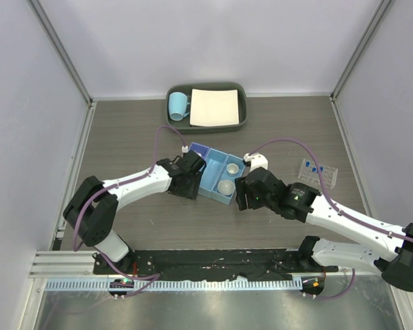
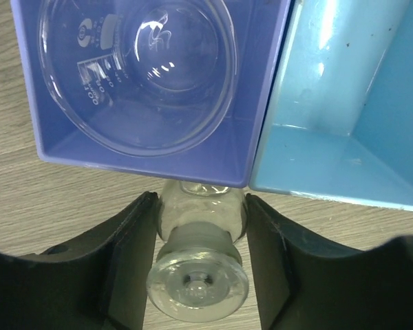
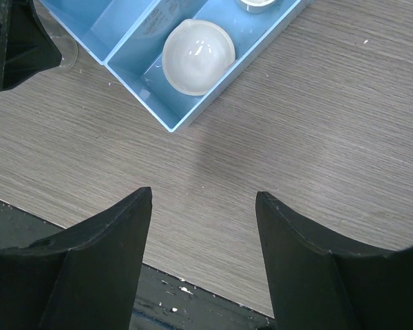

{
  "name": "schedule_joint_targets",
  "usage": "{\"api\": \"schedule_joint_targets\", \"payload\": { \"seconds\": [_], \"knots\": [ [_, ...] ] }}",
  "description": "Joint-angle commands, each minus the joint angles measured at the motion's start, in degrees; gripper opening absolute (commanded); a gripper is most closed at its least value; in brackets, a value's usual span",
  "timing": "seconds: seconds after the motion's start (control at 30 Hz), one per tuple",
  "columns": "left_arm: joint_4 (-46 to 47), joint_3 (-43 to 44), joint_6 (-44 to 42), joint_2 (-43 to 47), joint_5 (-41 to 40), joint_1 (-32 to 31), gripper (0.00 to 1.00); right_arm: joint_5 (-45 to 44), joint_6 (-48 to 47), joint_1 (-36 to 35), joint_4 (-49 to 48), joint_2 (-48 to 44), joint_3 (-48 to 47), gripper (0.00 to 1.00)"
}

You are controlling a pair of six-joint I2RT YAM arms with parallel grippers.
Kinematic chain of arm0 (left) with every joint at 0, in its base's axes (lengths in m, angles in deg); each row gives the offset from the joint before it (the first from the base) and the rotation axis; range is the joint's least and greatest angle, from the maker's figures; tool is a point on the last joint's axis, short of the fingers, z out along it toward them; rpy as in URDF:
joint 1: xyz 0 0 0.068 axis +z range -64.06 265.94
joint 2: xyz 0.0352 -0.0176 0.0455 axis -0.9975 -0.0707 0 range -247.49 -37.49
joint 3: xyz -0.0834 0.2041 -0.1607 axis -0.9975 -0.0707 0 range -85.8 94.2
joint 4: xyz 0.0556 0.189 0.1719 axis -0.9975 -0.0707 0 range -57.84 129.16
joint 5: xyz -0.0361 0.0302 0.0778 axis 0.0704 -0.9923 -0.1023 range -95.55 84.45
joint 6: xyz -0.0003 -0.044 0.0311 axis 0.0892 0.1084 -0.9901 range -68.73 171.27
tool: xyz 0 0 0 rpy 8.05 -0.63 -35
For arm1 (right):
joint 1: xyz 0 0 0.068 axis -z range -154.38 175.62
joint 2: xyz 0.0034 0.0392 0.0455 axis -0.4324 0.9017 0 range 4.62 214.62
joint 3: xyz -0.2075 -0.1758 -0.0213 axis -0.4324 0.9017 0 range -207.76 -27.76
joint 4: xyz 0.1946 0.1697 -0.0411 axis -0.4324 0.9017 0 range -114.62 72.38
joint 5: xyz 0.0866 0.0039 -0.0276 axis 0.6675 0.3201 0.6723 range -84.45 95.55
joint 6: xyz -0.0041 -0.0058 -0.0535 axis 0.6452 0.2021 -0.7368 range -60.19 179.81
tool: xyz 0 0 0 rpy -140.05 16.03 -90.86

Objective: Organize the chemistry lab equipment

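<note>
L gripper (image 2: 199, 201) was half closed, fingers clasping neck of small clear bottle (image 2: 198, 278), its body over table just outside blue box (image 2: 330, 158). R gripper (image 3: 203, 196) gaped empty above table (image 3: 316, 137).

The left gripper (image 2: 199, 201) has its 2 dark fingers (image 2: 127, 261) tight against either side of the small clear bottle's (image 2: 193, 230) neck, stopper end nearest the lens. A separate clear beaker, printed with graduation marks, lies inside 1 deeper-blue compartment of the blue three-compartment box (image 2: 260, 117), beside a lighter-blue compartment (image 2: 344, 82), on the wood-grain table (image 2: 27, 206)
</note>
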Motion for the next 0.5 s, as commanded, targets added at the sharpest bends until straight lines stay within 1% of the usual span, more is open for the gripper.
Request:
{"api": "schedule_joint_targets", "payload": {
  "seconds": [0.0, 0.07, 0.1, 0.17, 0.2, 0.27, 0.47],
  "knots": [
    [1.62, -0.08, 0.15, 1.09, -0.47, 0.44, 0.53, -0.13, 0.01, -0.26, -1.88, -0.58, 0.09, 0.67],
    [1.36, 0.19, 0.15, 1.17, -0.47, 0.52, 0.49, -0.13, 0.01, -0.26, -1.70, -0.58, 0.00, 0.67],
    [0.92, 0.27, 0.15, 1.18, -0.29, 0.44, 0.44, -0.04, 0.10, -0.26, -1.70, -0.67, 0.00, 0.67],
    [0.39, 0.71, 0.58, 1.87, 0.15, 0.52, 0.39, -0.04, 0.10, -0.26, -1.53, -0.67, -0.17, 0.67],
    [-0.13, 0.89, 0.67, 2.14, 0.23, 0.44, 0.34, 0.05, 0.18, -0.26, -1.35, -0.76, -0.18, 0.67],
    [-1.45, 1.50, 1.37, 3.02, 0.15, 0.17, 0.29, 0.05, 0.27, -0.26, -1.17, -1.02, -0.35, 0.67],
    [-7.76, 5.28, 1.99, 5.21, -2.48, -4.13, 0.28, 0.31, 0.45, -0.26, -0.03, -2.34, -0.61, 0.67]
  ]
}}
